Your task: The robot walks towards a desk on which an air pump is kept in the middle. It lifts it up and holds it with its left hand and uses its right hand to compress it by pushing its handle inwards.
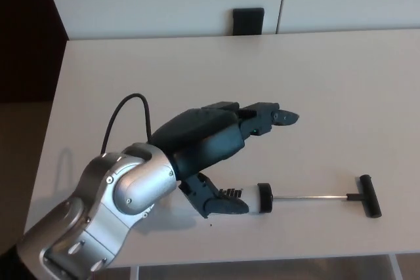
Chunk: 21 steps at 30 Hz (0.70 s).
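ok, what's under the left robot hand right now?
The air pump's white barrel on the desk; only its black-capped end, rod and handle show. The left robot hand hides the rest, contact included.

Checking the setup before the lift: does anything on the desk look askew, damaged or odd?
Nothing stands out. The air pump lies flat on the desk, its handle pulled out on a straight rod. The left robot hand is over its barrel, fingers apart.
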Available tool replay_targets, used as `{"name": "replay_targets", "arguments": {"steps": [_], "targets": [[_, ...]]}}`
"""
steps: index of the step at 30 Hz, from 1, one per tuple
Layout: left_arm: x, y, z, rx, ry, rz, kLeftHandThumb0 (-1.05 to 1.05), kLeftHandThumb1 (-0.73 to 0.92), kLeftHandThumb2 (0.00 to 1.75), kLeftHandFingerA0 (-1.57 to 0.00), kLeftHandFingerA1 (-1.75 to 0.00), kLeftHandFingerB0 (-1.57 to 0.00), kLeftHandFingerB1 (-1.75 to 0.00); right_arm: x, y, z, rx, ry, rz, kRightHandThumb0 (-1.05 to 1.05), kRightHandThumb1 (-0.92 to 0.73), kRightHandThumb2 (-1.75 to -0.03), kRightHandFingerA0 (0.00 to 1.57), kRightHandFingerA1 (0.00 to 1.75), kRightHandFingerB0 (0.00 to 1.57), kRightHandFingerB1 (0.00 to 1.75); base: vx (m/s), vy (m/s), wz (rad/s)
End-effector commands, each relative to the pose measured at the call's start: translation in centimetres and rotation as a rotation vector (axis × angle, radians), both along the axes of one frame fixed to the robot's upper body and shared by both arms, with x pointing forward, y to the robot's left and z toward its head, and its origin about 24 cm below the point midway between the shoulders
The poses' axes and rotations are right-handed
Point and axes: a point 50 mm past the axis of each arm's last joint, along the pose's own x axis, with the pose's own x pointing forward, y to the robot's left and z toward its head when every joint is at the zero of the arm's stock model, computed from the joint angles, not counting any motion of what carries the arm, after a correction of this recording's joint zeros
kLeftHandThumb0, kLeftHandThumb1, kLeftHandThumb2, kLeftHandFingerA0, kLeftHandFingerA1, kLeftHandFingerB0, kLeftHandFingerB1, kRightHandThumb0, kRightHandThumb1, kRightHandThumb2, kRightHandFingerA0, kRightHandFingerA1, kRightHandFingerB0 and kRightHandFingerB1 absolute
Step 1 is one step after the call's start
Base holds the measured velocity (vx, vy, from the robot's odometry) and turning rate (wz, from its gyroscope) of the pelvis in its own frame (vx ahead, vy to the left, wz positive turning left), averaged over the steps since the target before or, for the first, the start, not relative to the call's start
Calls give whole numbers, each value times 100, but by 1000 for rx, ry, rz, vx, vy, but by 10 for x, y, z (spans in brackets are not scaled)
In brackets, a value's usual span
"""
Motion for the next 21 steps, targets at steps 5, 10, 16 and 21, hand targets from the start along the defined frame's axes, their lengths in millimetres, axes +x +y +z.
{"name": "replay_targets", "arguments": {"steps": [5,10,16,21], "targets": [[18,11,7,551,-314,89,-60,48,55,-21,-31,-18,-27,9,2,16,-33,-87,118,-37,-63,-59,89,58,73,50,0,0,0],[13,7,-4,553,-321,77,-61,49,55,-23,-32,-20,-28,11,2,17,-33,-105,126,-37,-63,-60,92,57,76,50,0,0,0],[-1,5,-33,601,-323,36,-31,23,85,-8,-49,-6,-47,12,2,17,-45,-98,137,-39,-63,-60,92,57,76,50,0,0,0],[-4,3,-42,603,-299,33,-64,49,56,-24,-32,-19,-27,14,-1,14,-33,-104,123,-39,-63,-60,92,55,75,50,0,0,0]]}}
